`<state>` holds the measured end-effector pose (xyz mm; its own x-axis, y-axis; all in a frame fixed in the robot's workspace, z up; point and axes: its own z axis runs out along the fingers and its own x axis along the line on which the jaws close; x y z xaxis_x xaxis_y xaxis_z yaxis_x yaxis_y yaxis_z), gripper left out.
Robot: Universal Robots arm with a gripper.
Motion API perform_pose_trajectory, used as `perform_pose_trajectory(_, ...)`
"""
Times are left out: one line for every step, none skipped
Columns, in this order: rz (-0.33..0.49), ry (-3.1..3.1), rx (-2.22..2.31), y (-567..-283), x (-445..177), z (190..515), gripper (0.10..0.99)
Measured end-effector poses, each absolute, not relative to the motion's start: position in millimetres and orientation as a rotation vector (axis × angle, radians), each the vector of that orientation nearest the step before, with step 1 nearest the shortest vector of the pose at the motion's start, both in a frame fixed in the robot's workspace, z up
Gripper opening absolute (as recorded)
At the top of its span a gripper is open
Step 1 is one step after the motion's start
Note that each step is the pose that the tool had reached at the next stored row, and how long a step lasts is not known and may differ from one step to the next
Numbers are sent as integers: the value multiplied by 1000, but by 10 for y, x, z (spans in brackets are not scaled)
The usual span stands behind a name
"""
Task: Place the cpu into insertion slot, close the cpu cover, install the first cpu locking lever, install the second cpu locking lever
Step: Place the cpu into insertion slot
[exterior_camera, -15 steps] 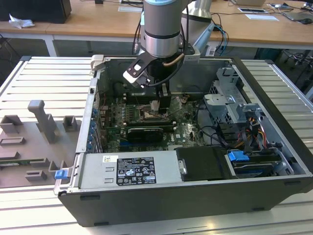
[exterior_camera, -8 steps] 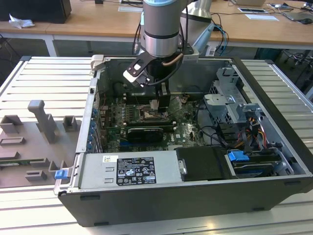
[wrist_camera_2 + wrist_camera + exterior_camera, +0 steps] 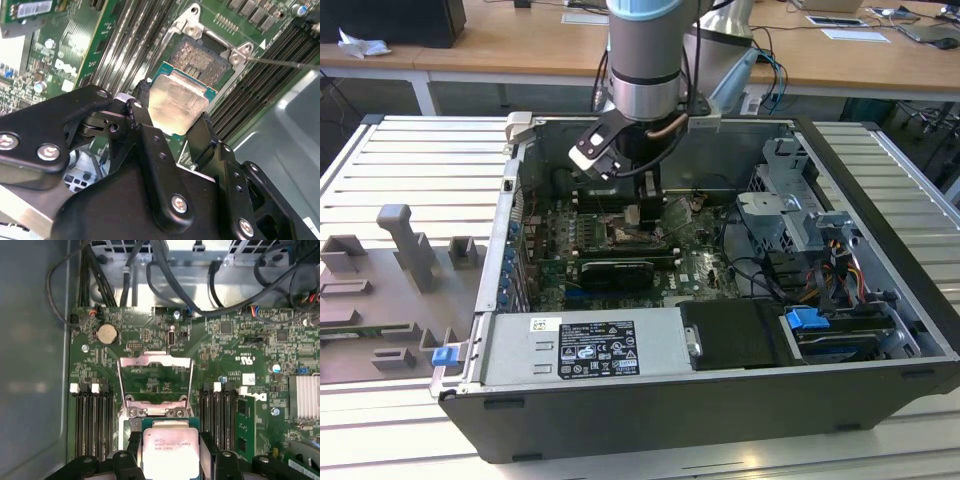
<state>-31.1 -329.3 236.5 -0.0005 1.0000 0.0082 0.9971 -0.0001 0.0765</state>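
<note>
The pincer (image 3: pixel 175 107) is clamped by two opposite edges on the small, flat, square cpu (image 3: pixel 177 100) with its pale silver-beige metal top. It holds the chip close over the square, dark-centred, silver-rimmed insertion slot (image 3: pixel 200 57) just beyond its fingertips, and the thin silvery cpu cover (image 3: pixel 155 359) lies open farther beyond. I judge the chip should be level, matched to the socket's corners and lowered without force; I cannot read the small dark print on its top.
</note>
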Motion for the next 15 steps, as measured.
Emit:
perform_pose_trajectory(93,2186,2186,-3288,-323,2353,541)
perform_pose_trajectory(93,2186,2186,-3275,-333,2327,541)
perform_pose_trajectory(93,2186,2186,-3263,-340,2304,541)
perform_pose_trajectory(93,2186,2186,-3252,-348,2285,541)
perform_pose_trajectory(93,2186,2186,-3247,-351,2274,541)
perform_pose_trajectory(93,2186,2186,-3243,-353,2268,541)
perform_pose_trajectory(93,2187,2186,-3241,-354,2259,541)
perform_pose_trajectory(93,2187,2186,-3241,-354,2256,541)
perform_pose_trajectory(93,2187,2186,-3241,-354,2254,541)
perform_pose_trajectory(93,2187,2186,-3240,-353,2241,541)
perform_pose_trajectory(93,2187,2186,-3228,-356,2199,541)
perform_pose_trajectory(93,2187,2186,-3221,-357,2181,541)
perform_pose_trajectory(93,2187,2186,-3211,-359,2164,541)
perform_pose_trajectory(93,2187,2186,-3205,-362,2158,541)
perform_pose_trajectory(93,2187,2186,-3205,-362,2159,541)
